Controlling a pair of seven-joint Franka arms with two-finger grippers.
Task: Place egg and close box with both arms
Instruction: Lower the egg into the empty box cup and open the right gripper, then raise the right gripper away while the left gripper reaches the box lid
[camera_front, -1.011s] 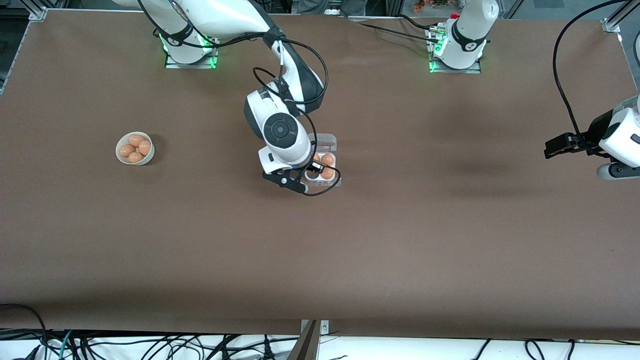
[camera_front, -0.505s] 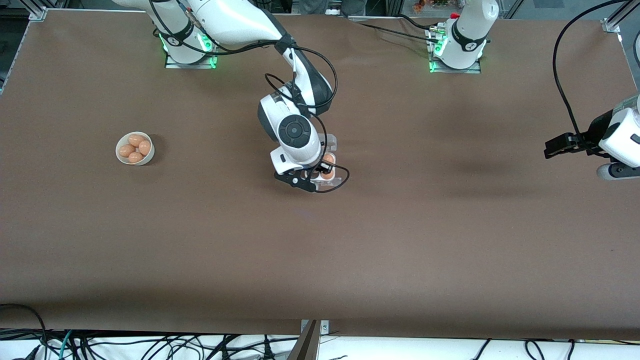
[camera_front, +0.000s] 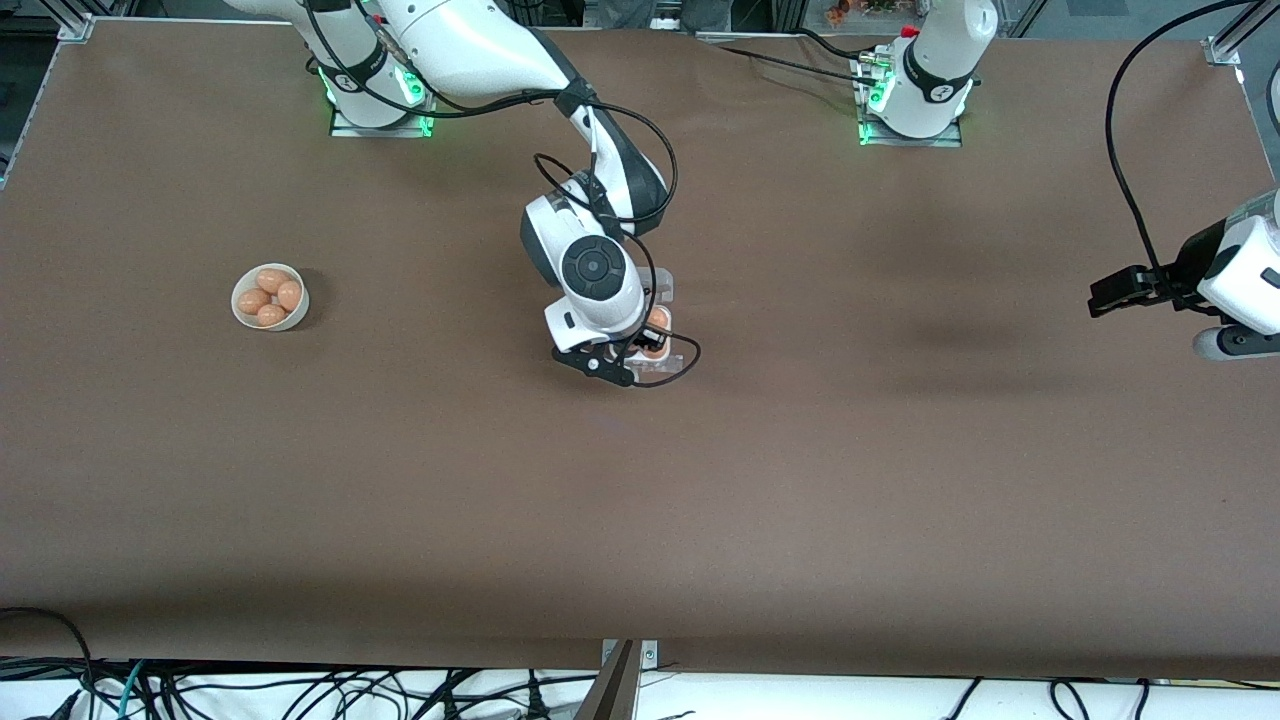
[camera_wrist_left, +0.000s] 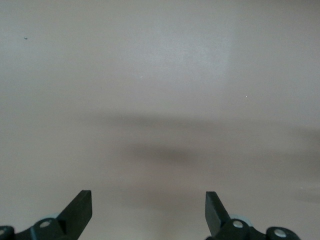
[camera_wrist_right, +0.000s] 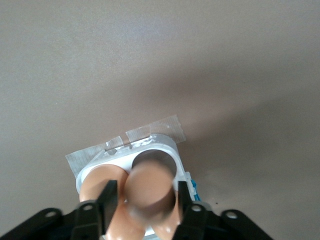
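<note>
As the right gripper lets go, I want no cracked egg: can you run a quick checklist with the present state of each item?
1. Egg held between the right gripper fingers: no longer, they are opening and it is coming loose.
2. Gripper over the box, not bare table: ok.
3. Egg lined up with the one empty cup: ok, it is just above that cup's rim.
4. Egg low enough to release: cannot tell; its bottom is blurred.
5. Lid swung open, clear of the cups: ok.
6. Left gripper out of the way: ok, open and waiting over bare table at its own end.
</note>
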